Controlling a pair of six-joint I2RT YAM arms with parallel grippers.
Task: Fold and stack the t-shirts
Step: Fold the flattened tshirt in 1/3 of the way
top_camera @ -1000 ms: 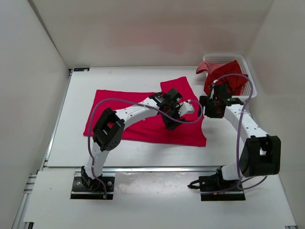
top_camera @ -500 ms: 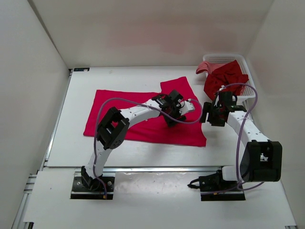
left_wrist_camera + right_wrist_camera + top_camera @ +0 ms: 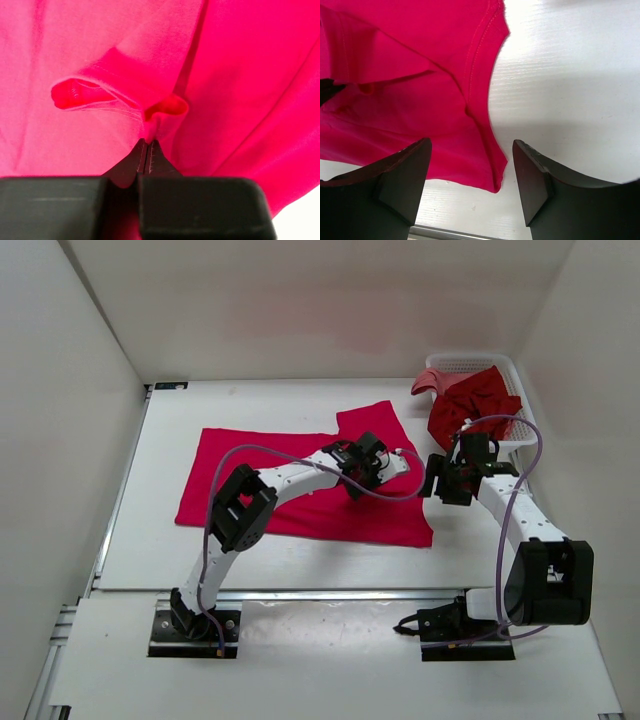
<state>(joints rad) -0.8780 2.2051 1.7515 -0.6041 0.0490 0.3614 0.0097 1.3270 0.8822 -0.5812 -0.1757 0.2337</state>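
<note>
The white tabletop [image 3: 150,540] carries the bright pinkish-red t-shirt [image 3: 260,455], spread flat across the middle of the top view. The other t-shirts [image 3: 470,405] sit heaped in the mesh basket [image 3: 470,362] at upper right. My left pincer [image 3: 146,145] is clamped tight on a small pucker of cloth beside the sleeve opening [image 3: 75,95]. I judge that bite thin: it could slip free on the lift, or drag a lower layer along. My right pincer [image 3: 470,145] hangs wide apart, gripping nothing, beside the shirt's neckline edge. If the left pulls alone, the shirt will likely skew and bunch.
</note>
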